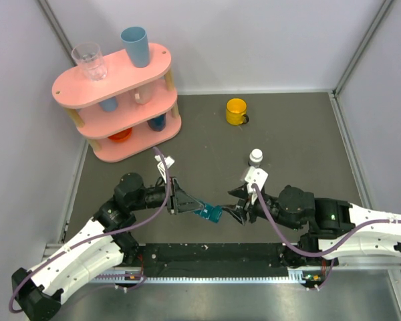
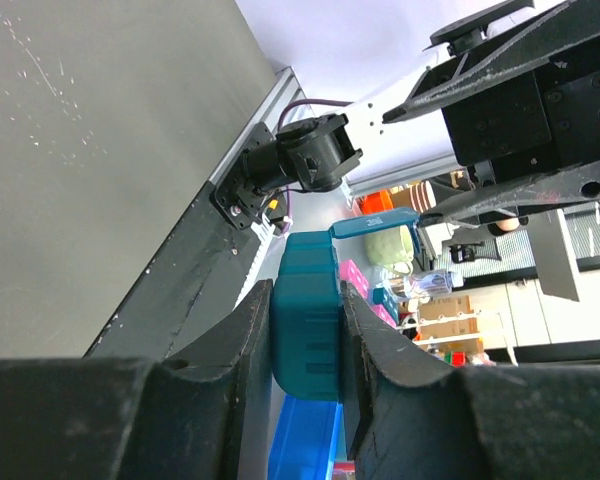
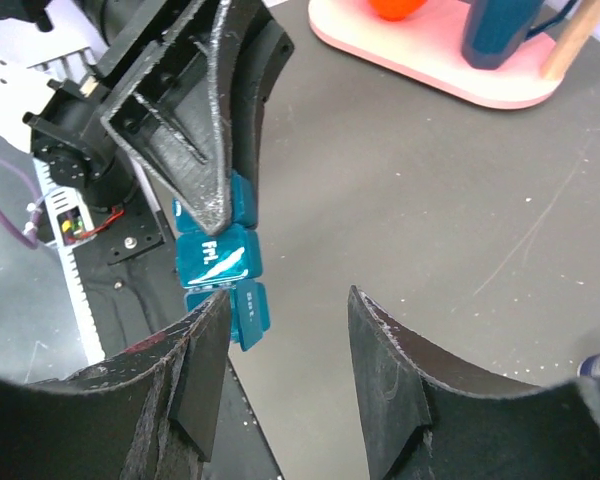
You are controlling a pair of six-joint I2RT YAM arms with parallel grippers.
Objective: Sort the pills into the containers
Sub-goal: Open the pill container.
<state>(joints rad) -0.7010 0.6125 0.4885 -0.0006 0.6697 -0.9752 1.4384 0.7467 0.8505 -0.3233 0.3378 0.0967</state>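
The pill box (image 1: 208, 213) hangs above the table (image 1: 301, 134) near its front edge. My left gripper (image 1: 195, 207) is clamped across one end, and the long axis points at my right gripper (image 1: 235, 212). Its jaws are half apart and empty, with the free end just beside one finger (image 3: 195, 370).

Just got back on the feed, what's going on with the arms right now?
The left hand is clamped on the teal pill box, holding it out between the two arms. The right hand is open, with one finger close against the box's free end, apparently working at a lid. One lid looks flipped up in the left wrist view. No pills show. The white bottle stands on the table behind.
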